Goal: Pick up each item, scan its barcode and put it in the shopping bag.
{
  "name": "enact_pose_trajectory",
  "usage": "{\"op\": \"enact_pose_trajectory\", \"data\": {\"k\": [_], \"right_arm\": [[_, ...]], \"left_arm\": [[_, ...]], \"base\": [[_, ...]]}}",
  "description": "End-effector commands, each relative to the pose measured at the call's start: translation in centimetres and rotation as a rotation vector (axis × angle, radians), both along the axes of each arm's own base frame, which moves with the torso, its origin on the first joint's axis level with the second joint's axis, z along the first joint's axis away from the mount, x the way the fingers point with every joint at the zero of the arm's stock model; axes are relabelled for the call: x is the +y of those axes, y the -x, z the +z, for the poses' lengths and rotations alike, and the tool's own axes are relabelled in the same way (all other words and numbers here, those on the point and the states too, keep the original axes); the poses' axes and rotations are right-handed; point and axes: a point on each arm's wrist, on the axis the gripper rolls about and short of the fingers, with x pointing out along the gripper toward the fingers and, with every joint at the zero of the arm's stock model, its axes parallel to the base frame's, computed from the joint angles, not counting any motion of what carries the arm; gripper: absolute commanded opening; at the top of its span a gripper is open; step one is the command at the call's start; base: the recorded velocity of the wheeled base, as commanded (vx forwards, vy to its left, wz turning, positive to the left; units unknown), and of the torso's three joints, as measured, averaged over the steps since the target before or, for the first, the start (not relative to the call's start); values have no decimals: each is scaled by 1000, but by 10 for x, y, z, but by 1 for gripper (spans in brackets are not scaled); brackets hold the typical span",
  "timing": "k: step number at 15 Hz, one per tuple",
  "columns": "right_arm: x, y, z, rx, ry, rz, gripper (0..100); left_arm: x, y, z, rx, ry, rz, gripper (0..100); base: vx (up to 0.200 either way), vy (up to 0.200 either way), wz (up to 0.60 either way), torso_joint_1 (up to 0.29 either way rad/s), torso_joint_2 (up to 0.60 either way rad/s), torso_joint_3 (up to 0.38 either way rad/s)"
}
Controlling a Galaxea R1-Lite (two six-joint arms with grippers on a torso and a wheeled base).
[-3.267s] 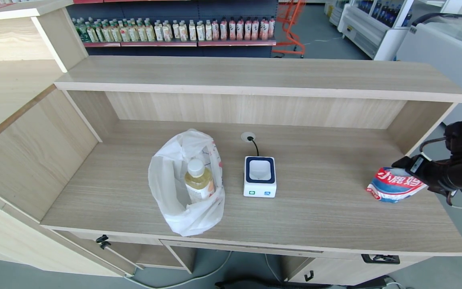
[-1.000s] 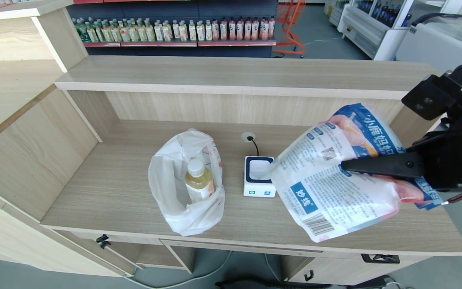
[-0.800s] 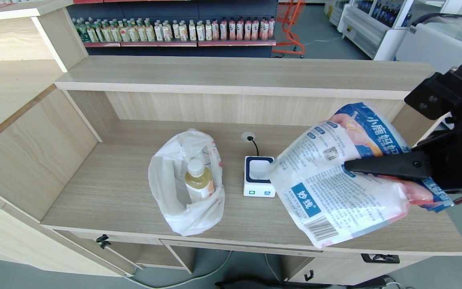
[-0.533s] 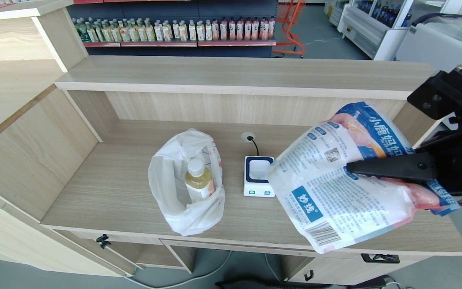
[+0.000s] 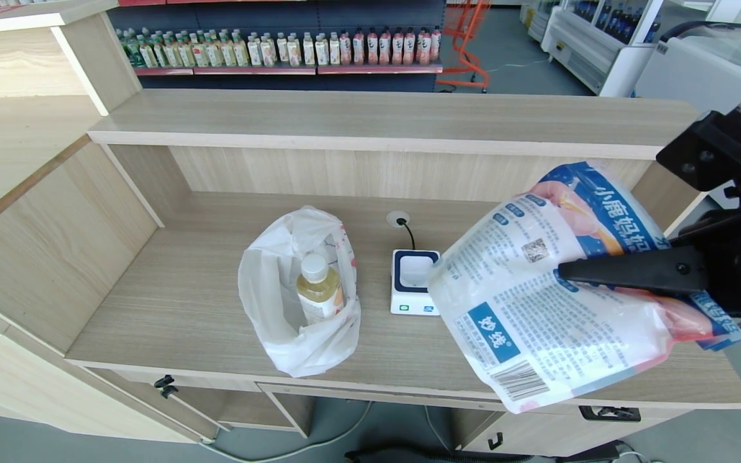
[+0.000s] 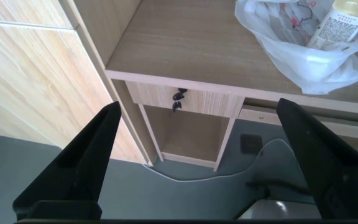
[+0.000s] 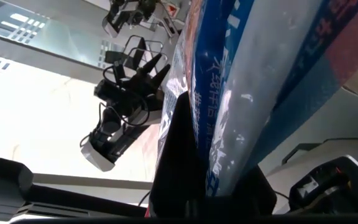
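Above the counter, right of the scanner, the right gripper has lifted the snack packet, clamped tight; its barcode seemingly faces up, so scanning remains. The left gripper gapes empty.

Right gripper clamped, left gripper spread.
The right gripper sits at the right edge of the head view, its arm entering from that side, one long black finger pointing left across the snack pouch it pinches. The left gripper holds its fingers wide apart.
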Motion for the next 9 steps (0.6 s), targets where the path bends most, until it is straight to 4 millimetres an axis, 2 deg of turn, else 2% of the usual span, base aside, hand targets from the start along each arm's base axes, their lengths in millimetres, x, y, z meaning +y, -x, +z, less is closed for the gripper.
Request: {"op": "enact_pose_trajectory", "data": {"k": [1,7,8,9], "right_arm": [[0,0,0,-2,-1,1,0],[-2,2,2,-35,2,-11,0],[-6,-2,-3,-144,36,-35,0],[-16,-12,-15,-324,115,-68,0]], "left_arm": [[0,0,0,0,-1,0,100],[0,0,0,0,-1,0,100],[0,0,0,0,-1,0,100],[0,0,0,0,-1,0,100]], "base": [[0,0,0,0,0,0],[0,0,0,0,0,0],[0,0,0,0,0,0],[0,0,0,0,0,0]]}}
